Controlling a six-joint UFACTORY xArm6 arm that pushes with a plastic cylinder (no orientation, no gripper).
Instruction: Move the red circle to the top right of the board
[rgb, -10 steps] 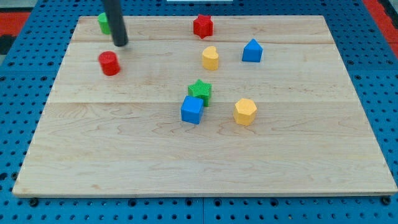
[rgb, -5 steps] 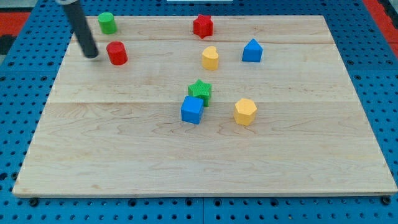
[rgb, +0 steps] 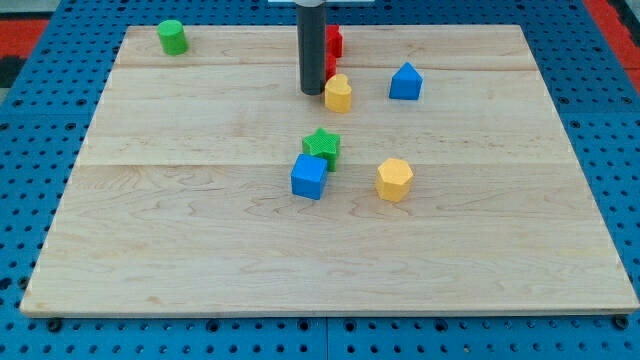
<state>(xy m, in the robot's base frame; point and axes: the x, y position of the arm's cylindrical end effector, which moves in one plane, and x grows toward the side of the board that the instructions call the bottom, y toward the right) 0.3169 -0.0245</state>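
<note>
I have no fingers to spread or press together: my arm is ending in a straight dark rod (rgb: 312, 45), so nothing is being pinched or held. My tip (rgb: 312, 92) is resting on the wooden board (rgb: 200, 230), a little above the board's middle, just to the view's left of the yellow block (rgb: 339, 93); whether the two are touching I cannot tell.

The red circle is lying mostly hidden behind my rod. A thin strip of red (rgb: 330, 66) is showing along the rod's right edge, directly above the yellow block, and I am taking that to be the circle's edge, pressed close against the rod. Above it, at the view's top, the red star-like block (rgb: 334, 40) is peeking out from behind the rod as well; its shape is largely covered here. The two red pieces are sitting so close that I cannot tell where one ends and the other begins.

To the view's right of the yellow block, the blue block with a peaked top (rgb: 405, 81) is standing apart from it, between my tip and the board's upper right corner. The green cylinder (rgb: 172, 37) is sitting far off at the top left corner. Lower down, near the board's centre, the green star (rgb: 323, 146) is touching the blue cube (rgb: 309, 176) just below it, and the yellow hexagonal block (rgb: 394, 179) is standing near them, to the view's right.
</note>
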